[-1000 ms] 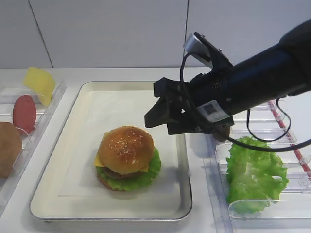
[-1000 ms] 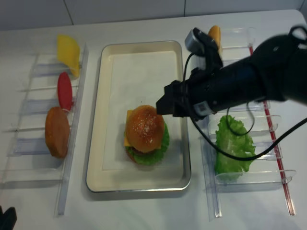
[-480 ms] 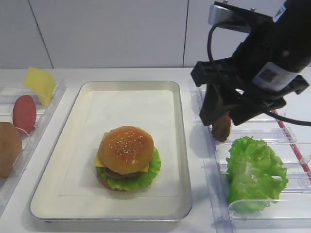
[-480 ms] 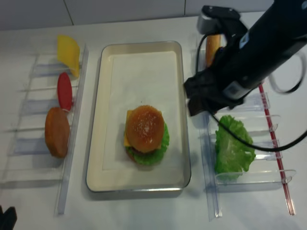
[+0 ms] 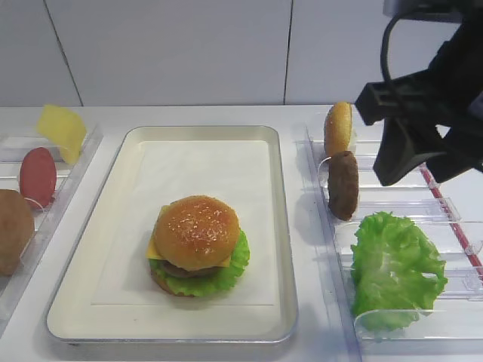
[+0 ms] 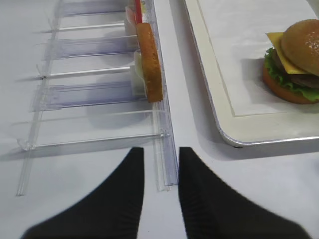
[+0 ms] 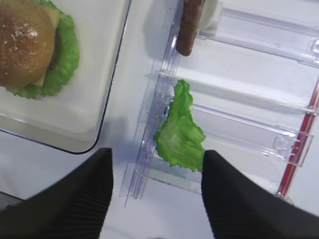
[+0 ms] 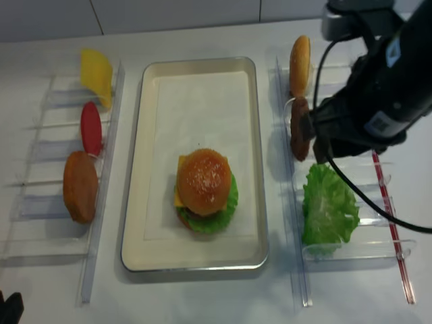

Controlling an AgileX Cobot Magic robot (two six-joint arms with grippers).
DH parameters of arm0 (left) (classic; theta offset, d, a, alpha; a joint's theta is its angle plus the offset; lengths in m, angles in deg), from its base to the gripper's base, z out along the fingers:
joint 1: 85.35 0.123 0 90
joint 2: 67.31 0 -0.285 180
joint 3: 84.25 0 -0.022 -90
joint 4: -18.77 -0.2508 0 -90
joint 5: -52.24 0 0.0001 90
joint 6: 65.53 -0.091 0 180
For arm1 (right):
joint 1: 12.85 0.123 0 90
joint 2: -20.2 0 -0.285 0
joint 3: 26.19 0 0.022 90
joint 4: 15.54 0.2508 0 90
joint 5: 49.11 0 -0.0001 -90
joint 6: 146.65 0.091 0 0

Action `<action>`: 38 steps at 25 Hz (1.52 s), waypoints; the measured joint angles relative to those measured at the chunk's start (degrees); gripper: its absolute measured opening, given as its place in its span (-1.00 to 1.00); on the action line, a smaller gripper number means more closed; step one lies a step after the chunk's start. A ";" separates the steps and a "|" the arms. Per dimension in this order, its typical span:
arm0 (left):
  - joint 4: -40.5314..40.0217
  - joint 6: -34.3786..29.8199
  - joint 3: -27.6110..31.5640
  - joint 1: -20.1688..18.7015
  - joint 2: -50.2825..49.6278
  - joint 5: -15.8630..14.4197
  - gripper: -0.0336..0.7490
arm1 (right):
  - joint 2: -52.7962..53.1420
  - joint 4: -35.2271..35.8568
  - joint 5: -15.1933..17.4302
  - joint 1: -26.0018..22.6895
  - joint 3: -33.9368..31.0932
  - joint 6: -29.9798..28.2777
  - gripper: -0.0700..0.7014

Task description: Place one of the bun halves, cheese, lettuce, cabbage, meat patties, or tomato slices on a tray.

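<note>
Burger [image 5: 196, 245] sitting lower centre on tray [image 5: 281, 226].
I'm seeing right gripper [image 7: 155, 194] hanging wide, empty, over lettuce [image 7: 180, 130]; left gripper [image 6: 160, 199] narrow, empty.

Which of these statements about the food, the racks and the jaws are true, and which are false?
1. A stacked burger sits on the tray. True.
2. The right gripper holds a lettuce leaf. False: its jaws are open and empty, above the lettuce.
3. A meat patty stands on edge in the right rack. True.
4. The tomato slice lies on the tray. False: it stands in the left rack.
5. Cheese is in the left rack. True.
</note>
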 joint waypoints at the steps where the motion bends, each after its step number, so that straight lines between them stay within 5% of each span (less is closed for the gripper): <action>1: 0.00 0.00 0.00 0.00 0.00 0.00 -0.46 | 1.13 -0.73 0.11 0.00 0.00 0.62 0.32; 14: 0.00 0.00 0.00 0.00 0.00 0.00 -0.46 | 34.10 -6.00 1.30 0.00 -17.10 -3.02 0.21; 27: 0.00 0.00 0.00 0.00 0.00 0.00 -0.46 | 63.69 -8.41 2.64 -0.73 -21.00 -10.64 0.19; 38: 0.00 0.00 0.00 0.03 0.00 0.00 -0.46 | 74.63 -6.64 3.00 -21.25 -35.18 -15.92 0.16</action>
